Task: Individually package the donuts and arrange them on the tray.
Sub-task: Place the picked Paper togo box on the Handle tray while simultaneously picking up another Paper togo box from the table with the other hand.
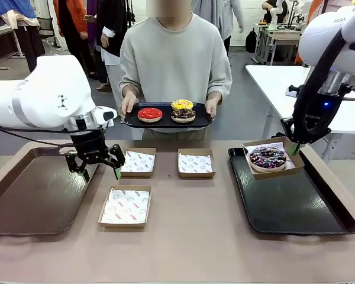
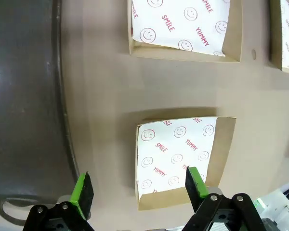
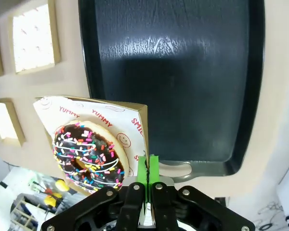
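A person at the far side holds a black tray (image 1: 130, 123) with a red donut (image 1: 149, 114), a yellow donut (image 1: 181, 105) and a chocolate donut (image 1: 183, 115). The sprinkled donut (image 1: 267, 157) (image 3: 89, 154) is in a paper-lined box (image 1: 284, 144) (image 3: 135, 115) held up in the air near the far left corner of the right-hand tray (image 1: 290, 201) (image 3: 173, 72). My right gripper (image 1: 295, 148) (image 3: 148, 168) is shut on that box's edge. My left gripper (image 1: 100, 173) (image 2: 138, 188) hangs open above the table, over the left part of an empty box (image 2: 178, 154).
Three empty paper-lined boxes lie mid-table: two in a far row (image 1: 137, 161) (image 1: 196, 163) and one nearer (image 1: 125, 206). A brown tray (image 1: 29, 189) (image 2: 24, 96) lies at the left. More people and tables stand behind the person.
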You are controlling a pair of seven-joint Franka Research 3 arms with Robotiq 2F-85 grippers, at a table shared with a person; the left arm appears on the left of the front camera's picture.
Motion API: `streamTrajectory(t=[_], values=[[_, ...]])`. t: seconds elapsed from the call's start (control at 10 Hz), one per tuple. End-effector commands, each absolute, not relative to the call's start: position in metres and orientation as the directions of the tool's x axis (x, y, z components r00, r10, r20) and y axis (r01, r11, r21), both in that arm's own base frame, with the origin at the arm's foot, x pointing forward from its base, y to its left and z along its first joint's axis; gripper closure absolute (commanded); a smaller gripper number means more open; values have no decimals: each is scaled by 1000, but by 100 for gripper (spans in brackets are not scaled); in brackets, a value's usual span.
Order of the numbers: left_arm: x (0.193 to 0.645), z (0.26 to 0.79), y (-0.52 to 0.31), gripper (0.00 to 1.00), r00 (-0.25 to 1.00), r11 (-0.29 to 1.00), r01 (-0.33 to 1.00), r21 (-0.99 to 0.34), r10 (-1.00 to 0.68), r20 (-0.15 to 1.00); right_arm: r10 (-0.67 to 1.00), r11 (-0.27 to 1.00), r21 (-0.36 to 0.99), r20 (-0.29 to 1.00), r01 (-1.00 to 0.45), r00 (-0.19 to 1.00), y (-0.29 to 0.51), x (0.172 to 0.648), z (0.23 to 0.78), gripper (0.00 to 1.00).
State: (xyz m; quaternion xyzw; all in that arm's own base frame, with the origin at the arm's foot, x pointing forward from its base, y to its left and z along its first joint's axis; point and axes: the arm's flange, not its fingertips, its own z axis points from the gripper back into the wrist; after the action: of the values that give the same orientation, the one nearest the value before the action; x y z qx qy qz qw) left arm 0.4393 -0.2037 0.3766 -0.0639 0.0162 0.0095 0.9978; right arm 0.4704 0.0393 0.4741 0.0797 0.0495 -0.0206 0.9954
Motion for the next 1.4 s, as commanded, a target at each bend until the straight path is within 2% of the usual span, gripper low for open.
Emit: streamTrajectory(t=[0.0,0.1,0.2,1.0,1.1,1.3], values=[[428,364,-217,0,999,998,-38,-40,38,4,-20,987,157,-107,36,994,42,474,473,99],[425,360,-217,0,999,999,-36,-18,37,27,-20,987,157,-107,36,994,42,474,473,99],[433,369,-210,0,999,994,-19,-103,17,-28,-20,987,157,-107,36,994,42,474,473,99],[433,367,-210,0,1000,996,-29,-85,28,-13,-26,987,155,-108,43,994,42,471,471,99],[421,357,-224,0,999,999,-40,-7,40,-19,-39,990,134,-103,53,994,37,463,461,99],[404,350,-240,0,1000,998,-11,-62,11,-1,-60,991,116,-97,71,993,28,441,449,99]])
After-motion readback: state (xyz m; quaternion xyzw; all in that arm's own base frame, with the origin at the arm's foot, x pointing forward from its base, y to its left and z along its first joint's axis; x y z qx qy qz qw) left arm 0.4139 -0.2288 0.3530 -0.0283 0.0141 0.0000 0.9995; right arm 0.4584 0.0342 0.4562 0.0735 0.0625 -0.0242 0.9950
